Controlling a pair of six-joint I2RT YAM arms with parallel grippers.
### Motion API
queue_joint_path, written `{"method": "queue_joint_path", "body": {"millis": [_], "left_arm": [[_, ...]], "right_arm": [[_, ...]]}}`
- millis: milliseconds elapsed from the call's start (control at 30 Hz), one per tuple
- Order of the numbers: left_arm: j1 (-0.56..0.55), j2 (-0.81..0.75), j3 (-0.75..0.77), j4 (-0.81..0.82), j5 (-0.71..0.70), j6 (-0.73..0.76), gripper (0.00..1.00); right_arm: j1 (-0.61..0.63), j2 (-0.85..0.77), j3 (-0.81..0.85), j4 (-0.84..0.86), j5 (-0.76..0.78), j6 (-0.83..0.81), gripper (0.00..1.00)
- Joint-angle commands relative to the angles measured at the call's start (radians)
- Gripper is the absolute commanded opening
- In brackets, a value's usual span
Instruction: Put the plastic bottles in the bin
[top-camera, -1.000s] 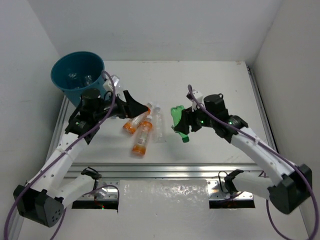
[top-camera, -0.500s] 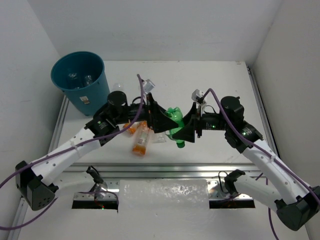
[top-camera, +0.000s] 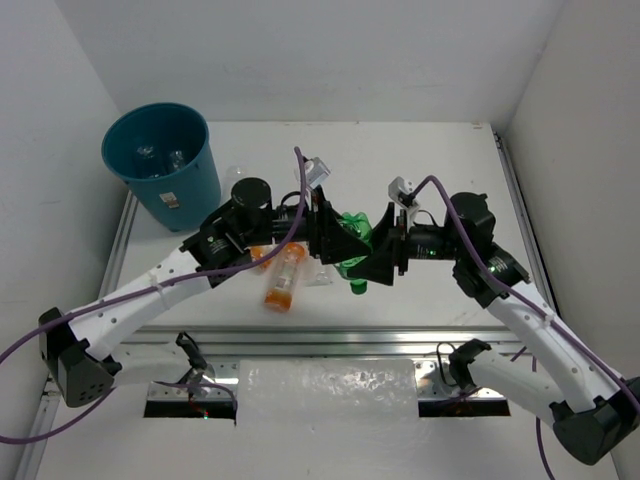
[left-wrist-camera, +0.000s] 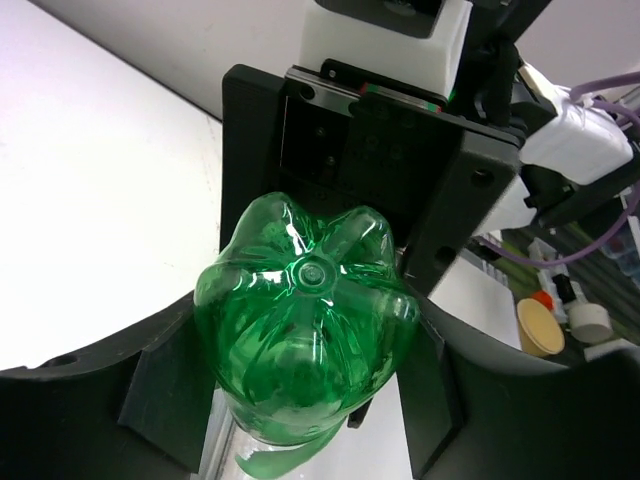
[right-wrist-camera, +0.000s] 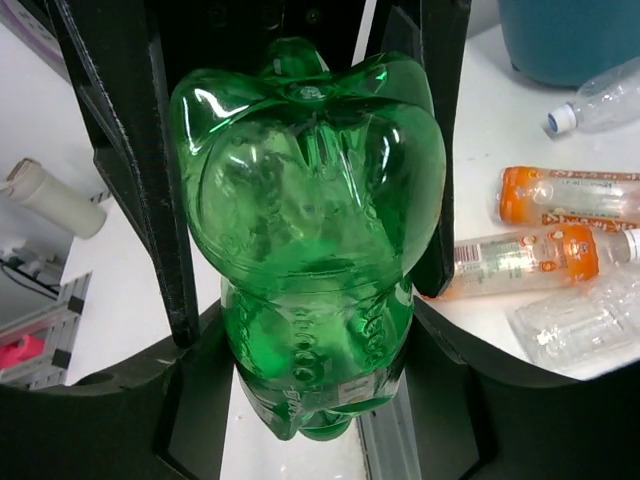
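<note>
A green plastic bottle (top-camera: 351, 238) hangs above the middle of the table, gripped from both sides. My left gripper (top-camera: 338, 240) is shut on its base end (left-wrist-camera: 305, 320), a finger pressed to each side. Around the lower body (right-wrist-camera: 310, 240) my right gripper (top-camera: 376, 262) is shut. Two orange bottles (top-camera: 283, 278) (top-camera: 262, 255) and a clear one (top-camera: 318, 268) lie on the table below my left arm. The teal bin (top-camera: 190, 185) stands at the far left with clear bottles (top-camera: 150, 155) inside.
Another clear bottle (top-camera: 232, 176) lies beside the bin. The right wrist view shows the orange bottles (right-wrist-camera: 570, 195) (right-wrist-camera: 530, 258), a crushed clear bottle (right-wrist-camera: 580, 320) and a blue-capped clear bottle (right-wrist-camera: 592, 100) close to the bin (right-wrist-camera: 570, 40). White walls enclose the table.
My left arm swung from the bin to the table's middle and its open gripper closed on the green bottle. My right gripper carried that bottle slightly left.
</note>
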Motion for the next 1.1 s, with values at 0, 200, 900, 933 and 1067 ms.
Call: {"method": "queue_joint_path", "body": {"millis": [0,200,900,933,1067], "left_arm": [[-0.012,-0.028,0.051,0.002,-0.139,0.01,0.0],[-0.01,-0.068,0.059,-0.055,-0.239,0.003,0.0],[0.485,0.078,0.712,-0.509,-1.434,0.284,0.0],[0.507,0.117,0.723,-0.487,-1.452,0.308,0.0],[0.658,0.266,0.798,-0.47,-1.387,0.329,0.0]], "right_arm": [[0.012,-0.037,-0.011,0.074,0.071,-0.013,0.62],[0.01,-0.065,-0.008,0.056,0.109,-0.019,0.99],[0.012,-0.166,0.073,-0.263,0.623,-0.111,0.99],[0.012,-0.168,0.073,-0.273,0.623,-0.114,0.99],[0.012,-0.171,0.078,-0.288,0.609,-0.129,0.99]]}}
